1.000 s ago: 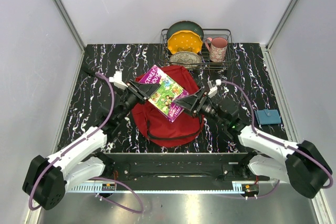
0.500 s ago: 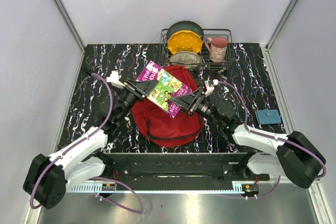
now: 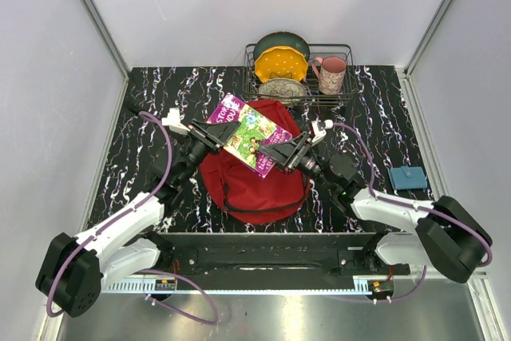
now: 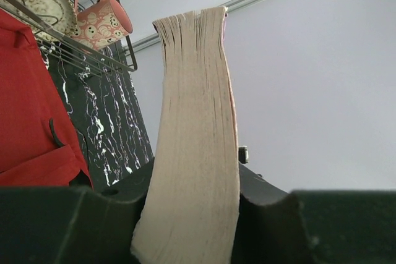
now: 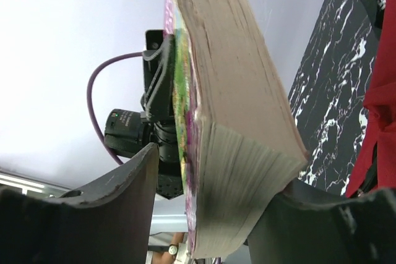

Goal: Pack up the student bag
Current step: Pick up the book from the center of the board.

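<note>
The left arm (image 3: pixel 120 225) rises from the near left corner of the counter (image 3: pixel 160 101) and reaches inward, wrist angled toward the middle. Its left gripper (image 3: pixel 212 136) is clamped on the left edge of a book (image 3: pixel 249 135). The right arm (image 3: pixel 395 209) mirrors it from the near right corner, forearm low, and the right gripper (image 3: pixel 279 152) is around the book's near right edge, fingers not yet closed on the pages.

A black tabletop (image 3: pixel 152 89) veined with white is enclosed by plain pale grey walls (image 3: pixel 239 5), joined by slanting metal corner rails (image 3: pixel 95 15).
</note>
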Motion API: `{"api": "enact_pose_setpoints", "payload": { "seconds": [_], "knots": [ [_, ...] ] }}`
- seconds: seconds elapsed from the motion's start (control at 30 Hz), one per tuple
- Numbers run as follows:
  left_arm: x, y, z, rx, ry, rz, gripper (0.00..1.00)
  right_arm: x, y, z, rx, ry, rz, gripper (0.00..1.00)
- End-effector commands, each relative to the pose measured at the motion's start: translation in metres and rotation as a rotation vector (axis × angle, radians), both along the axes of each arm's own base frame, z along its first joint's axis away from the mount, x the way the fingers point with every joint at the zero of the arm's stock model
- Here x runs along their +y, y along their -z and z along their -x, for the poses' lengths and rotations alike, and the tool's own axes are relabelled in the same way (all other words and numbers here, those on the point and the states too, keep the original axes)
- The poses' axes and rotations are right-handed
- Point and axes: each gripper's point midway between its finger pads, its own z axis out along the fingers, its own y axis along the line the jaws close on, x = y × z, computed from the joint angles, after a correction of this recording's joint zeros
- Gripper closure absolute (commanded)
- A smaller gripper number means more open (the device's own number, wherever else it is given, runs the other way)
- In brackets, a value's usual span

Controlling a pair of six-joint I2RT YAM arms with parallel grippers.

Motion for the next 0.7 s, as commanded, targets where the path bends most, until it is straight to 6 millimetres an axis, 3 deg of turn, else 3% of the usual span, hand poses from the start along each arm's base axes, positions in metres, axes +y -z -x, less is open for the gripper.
{"api": "enact_pose_setpoints", "payload": {
  "seconds": [0.0, 0.13, 0.33, 0.37, 0.5, 0.57, 0.6, 0.67],
  "knots": [
    [0.001, -0.035, 0.011, -0.102, 0.027, 0.073, 1.00, -0.018, -0.039, -0.002, -0.115, 0.106, -0.045, 0.41],
    [-0.001, -0.035, 0.010, -0.096, 0.034, 0.073, 1.00, -0.022, -0.041, -0.004, -0.133, 0.137, -0.010, 0.53],
    [-0.013, -0.031, 0.007, -0.075, 0.081, 0.027, 1.00, -0.019, -0.042, -0.001, -0.138, 0.115, 0.007, 0.91],
    [-0.016, -0.030, 0.006, -0.097, 0.090, -0.018, 0.88, -0.020, -0.041, -0.001, -0.133, 0.120, 0.015, 1.00],
    [-0.035, -0.021, 0.004, -0.114, 0.186, -0.283, 0.25, -0.038, -0.036, -0.009, -0.131, 0.228, 0.120, 1.00],
    [-0.037, -0.009, 0.000, -0.098, 0.217, -0.452, 0.11, -0.056, -0.022, -0.011, -0.099, 0.302, 0.230, 1.00],
    [-0.036, 0.008, 0.004, -0.047, 0.251, -0.523, 0.05, -0.069, -0.020, -0.018, -0.080, 0.382, 0.254, 1.00],
    [-0.034, 0.016, 0.004, -0.076, 0.276, -0.628, 0.01, -0.095, -0.008, -0.015, -0.037, 0.462, 0.333, 1.00]
  ]
}}
